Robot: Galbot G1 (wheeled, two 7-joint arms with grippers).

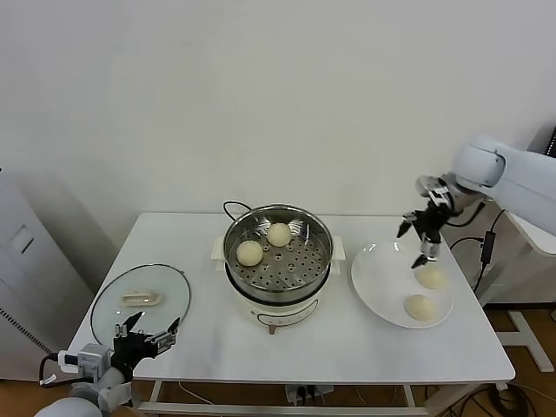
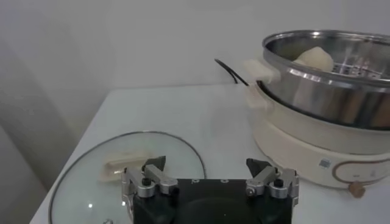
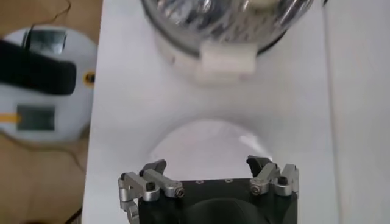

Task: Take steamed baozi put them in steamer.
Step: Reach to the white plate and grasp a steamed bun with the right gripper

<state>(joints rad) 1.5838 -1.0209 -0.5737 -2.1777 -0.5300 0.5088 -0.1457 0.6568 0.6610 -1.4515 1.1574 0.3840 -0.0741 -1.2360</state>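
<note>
standing before a plain pale wall (image 1: 261, 95), white table (image 1: 365, 343) carries steamer (image 1: 278, 261); both grippers' fingers spread wide, empty.

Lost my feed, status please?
Right gripper open above plate. Left gripper open, parked by glass lid. Two baozi in steamer, two plated. Path clear.

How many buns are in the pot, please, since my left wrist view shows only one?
Observer: Two buns sit in the pot, side by side toward its far left.
Operator: Thank you. Are any left outside it?
Observer: Yes, two more lie on a white plate to the right of the pot.
Operator: Where is the right hand?
Observer: The right hand hovers open above the plate's far edge, holding nothing.
</note>
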